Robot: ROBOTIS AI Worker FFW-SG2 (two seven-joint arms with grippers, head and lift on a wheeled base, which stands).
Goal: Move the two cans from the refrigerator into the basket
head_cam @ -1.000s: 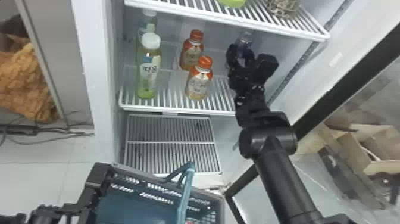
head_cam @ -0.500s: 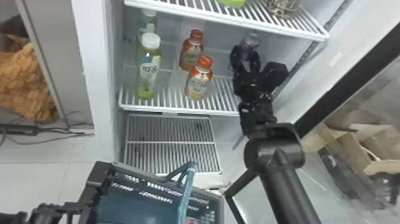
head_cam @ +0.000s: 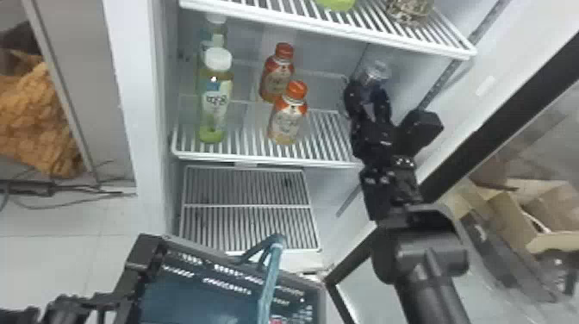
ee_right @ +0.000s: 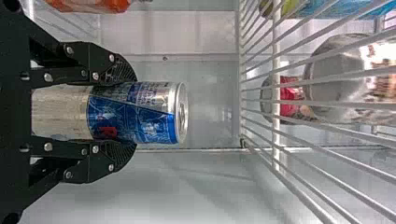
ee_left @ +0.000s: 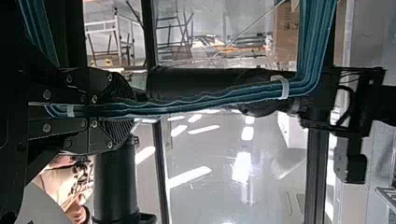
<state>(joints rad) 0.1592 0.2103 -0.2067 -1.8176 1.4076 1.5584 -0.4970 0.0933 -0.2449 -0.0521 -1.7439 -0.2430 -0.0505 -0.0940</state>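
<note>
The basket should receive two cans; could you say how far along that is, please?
Done: something red shows in the basket, but I cannot tell if it's a can. In hand: the right gripper holds a can in the refrigerator; the left gripper, the handle. To do: bringing that can over.

Right arm (head_cam: 431, 267) slanting from near right toward far centre, wrist leading upward. Right gripper (head_cam: 369, 86) pointing far, its two black fingers standing apart, facing each other, clamping from both sides. Left gripper (ee_left: 127, 110), in left wrist view, pinching firmly, fingers nearly meeting, narrow gap remaining between.
</note>
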